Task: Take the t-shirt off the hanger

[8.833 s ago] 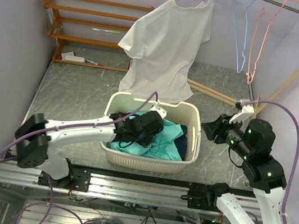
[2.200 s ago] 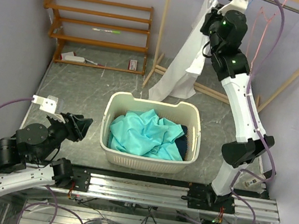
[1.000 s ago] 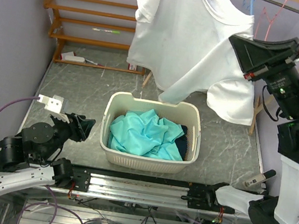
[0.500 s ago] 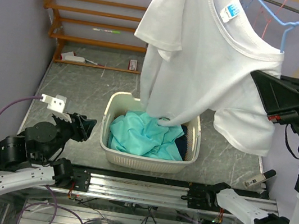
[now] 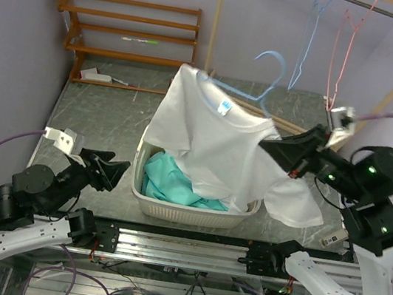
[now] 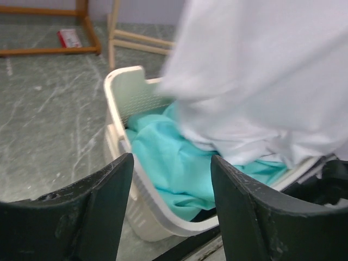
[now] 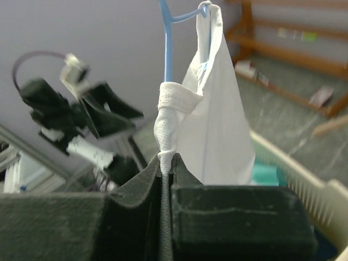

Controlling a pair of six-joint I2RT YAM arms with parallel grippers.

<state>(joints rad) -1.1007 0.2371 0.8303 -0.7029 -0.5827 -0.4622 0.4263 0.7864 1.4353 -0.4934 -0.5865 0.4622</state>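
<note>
Presently: right gripper [image 5: 266, 145] clenched on bunched collar of white t-shirt [image 5: 219, 147]; blue hanger [image 7: 166, 49] inside neck, hook rising above fingers. T-shirt hangs over laundry basket [image 5: 194, 208], lower part sagging inside onto teal cloth [image 5: 165, 180]. Left gripper [image 5: 113, 166] low, near basket's left wall, jaws apart, nothing between.
</note>
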